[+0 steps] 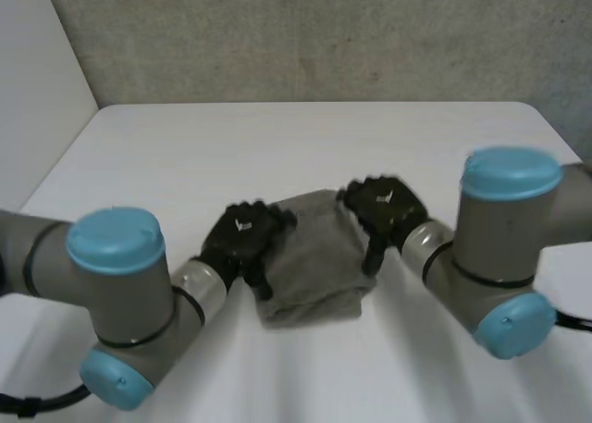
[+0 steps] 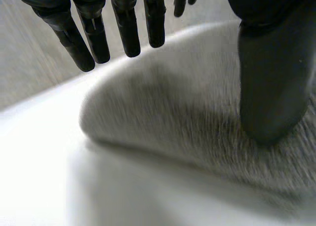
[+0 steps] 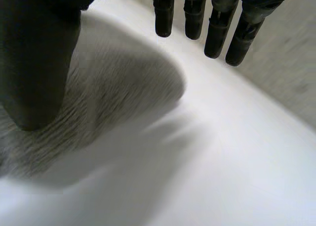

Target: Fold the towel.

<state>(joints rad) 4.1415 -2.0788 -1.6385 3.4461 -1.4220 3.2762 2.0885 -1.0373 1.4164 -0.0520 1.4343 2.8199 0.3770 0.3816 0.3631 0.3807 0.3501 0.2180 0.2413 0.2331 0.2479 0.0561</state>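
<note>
White table against a rough grey wall, pale panel at the far left. Left arm reaches in from the near left; left hand sits at the left edge of the towel. Head view gives just a dark knuckled mass there; its own wrist view settles it: fingers straight and spread, hanging clear above the cloth's rounded edge, thumb held tip-down over the pile, nothing pinched. Towel grey, folded to a compact block, lying mid-table toward the near side, between the two hands. Right hand at the towel's far right corner, on the right arm. Right wrist view: fingers straight, slightly apart, over bare table past the towel's edge; thumb held above the cloth, wide gap to the fingers, nothing gripped
</note>
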